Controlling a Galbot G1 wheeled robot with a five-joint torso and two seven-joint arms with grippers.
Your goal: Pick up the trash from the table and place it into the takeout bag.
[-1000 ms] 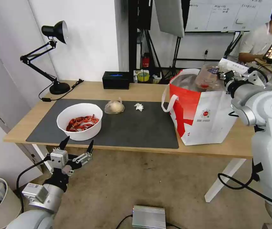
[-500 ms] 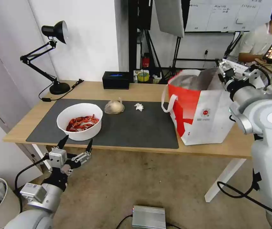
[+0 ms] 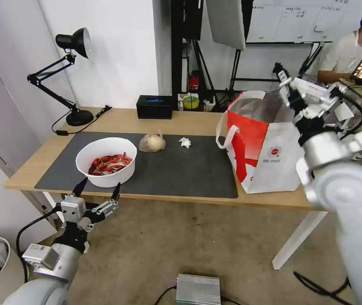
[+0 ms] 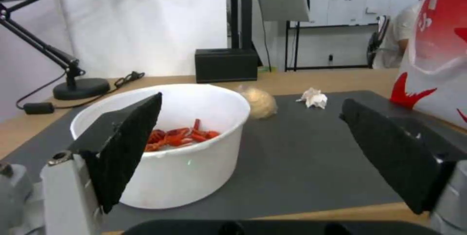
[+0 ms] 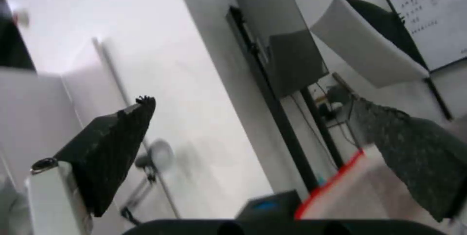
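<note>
A: Where do things stand on the table (image 3: 198,120)?

B: The white bowl (image 3: 106,161) of crayfish shells sits near the front left corner of the dark mat (image 3: 189,173). The small knotted bag (image 3: 151,142) and the crumpled tissue (image 3: 185,142) lie along the mat's back edge, near its middle. The takeout bag (image 3: 265,144) stands upright at the table's right end, mouth open.

A: And the arms?

B: The left gripper (image 3: 97,192) hangs just off the table's front edge, in front of the bowl, jaws spread wide and empty. The right gripper (image 3: 289,87) is raised above the bag's mouth, jaws also apart, holding nothing.

A: So the bowl looks like the left arm's job. How should it go?

B: I'd judge the spread much narrower than the bowl, so pinching one wall at the rim may suit better than spanning it. It should come forward over the table's edge first, clamp firmly and keep the bowl level, or shells could spill onto the mat.
</note>
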